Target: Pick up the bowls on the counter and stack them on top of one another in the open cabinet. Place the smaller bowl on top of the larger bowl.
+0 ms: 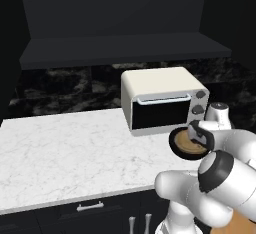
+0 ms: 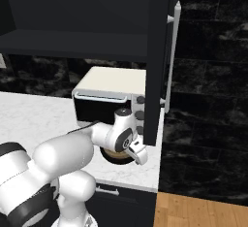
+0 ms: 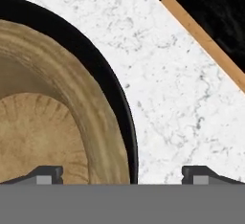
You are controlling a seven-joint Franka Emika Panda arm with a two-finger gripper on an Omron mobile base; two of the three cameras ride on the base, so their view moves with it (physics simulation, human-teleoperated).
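Tan wooden bowl (image 3: 43,127) is seen nested inside the glossy black bowl (image 3: 103,82), both on the marble counter (image 1: 65,153) in front of the toaster oven (image 1: 162,100). Claw (image 3: 122,174) hangs spread wide just over the bowls' rim, nothing gripped. Stacking looks done, but on the counter; the open cabinet (image 1: 125,48) is judged unfilled, so the transfer is left.

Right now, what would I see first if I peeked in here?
The big white robot arm, bending low over the white marble counter. Under its open jaws the little tan wooden bowl sits inside the wider black bowl, beside the cream toaster oven. Above hangs the dark open cabinet.
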